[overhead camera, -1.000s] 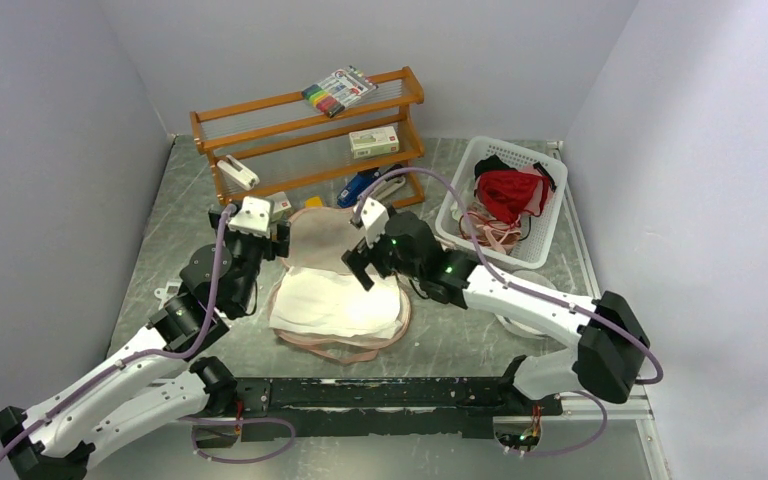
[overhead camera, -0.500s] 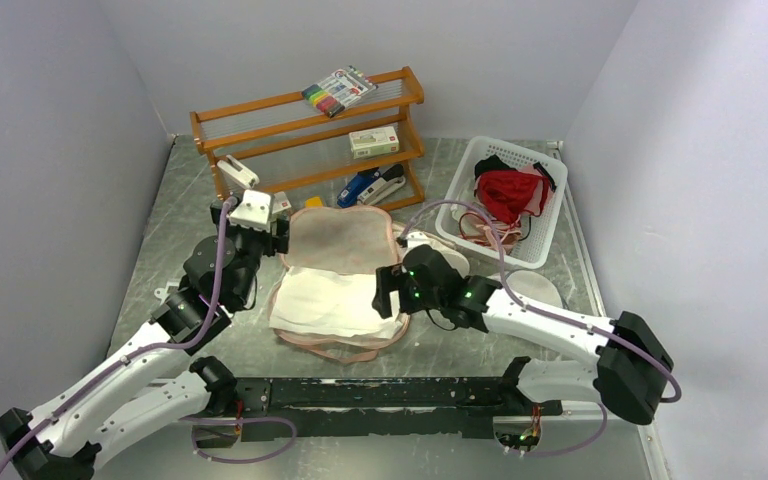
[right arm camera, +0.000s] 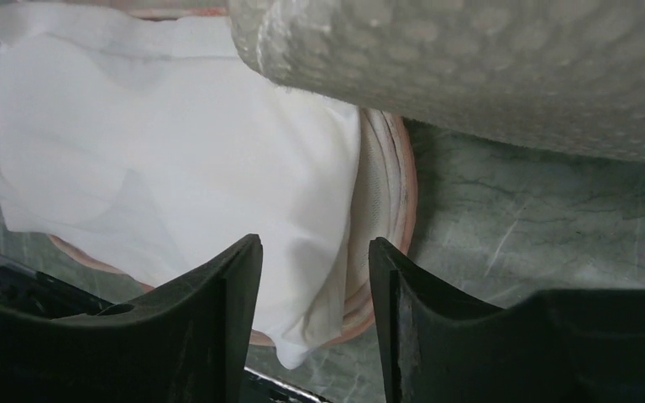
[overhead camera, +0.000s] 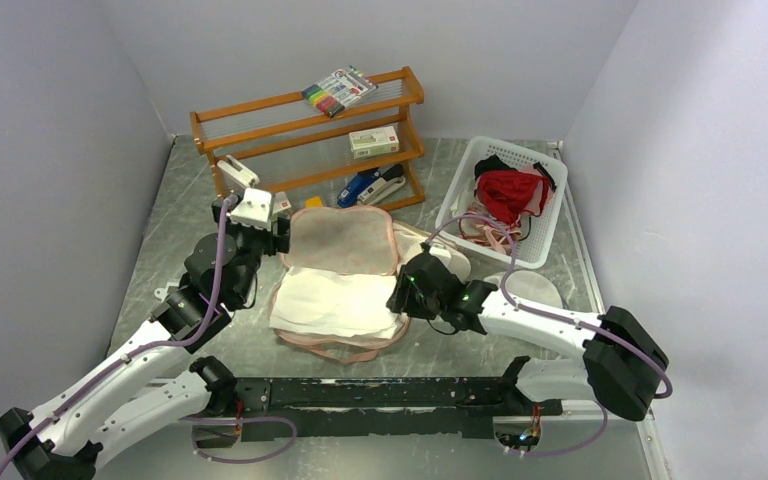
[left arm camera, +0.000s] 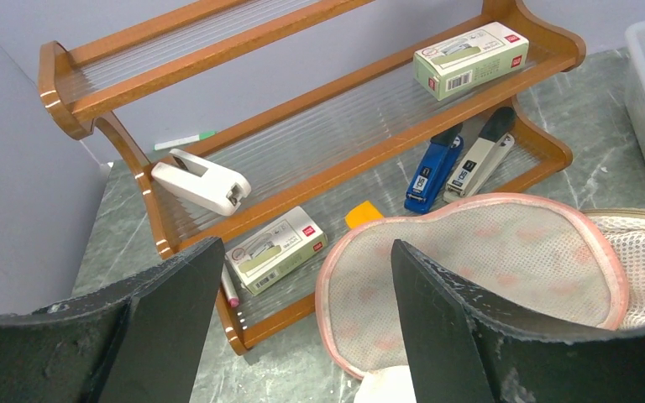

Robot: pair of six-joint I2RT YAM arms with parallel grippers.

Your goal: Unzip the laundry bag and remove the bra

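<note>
The laundry bag [overhead camera: 345,243] lies unzipped in mid-table, its peach mesh-lined lid [left arm camera: 487,269] flipped back toward the rack. The white bra [overhead camera: 330,300] rests folded in the near half. My right gripper [overhead camera: 397,297] is low at the bra's right edge. In the right wrist view the fingers [right arm camera: 315,252] straddle the bra's [right arm camera: 176,159] hanging corner and the bag's pink rim [right arm camera: 390,193], with a gap on both sides. My left gripper [overhead camera: 278,238] hovers wide open by the lid's left edge, with nothing between its fingers [left arm camera: 302,327].
A cream mesh cone [overhead camera: 430,250] sits just behind my right gripper. The wooden rack [overhead camera: 310,130] at the back holds staplers, boxes and markers. A white basket [overhead camera: 505,200] with a red garment stands at the right. A pale round dome [overhead camera: 532,290] lies near it.
My right gripper came down from above the lid to the bra's right edge and its jaws narrowed. The left arm barely moved.
</note>
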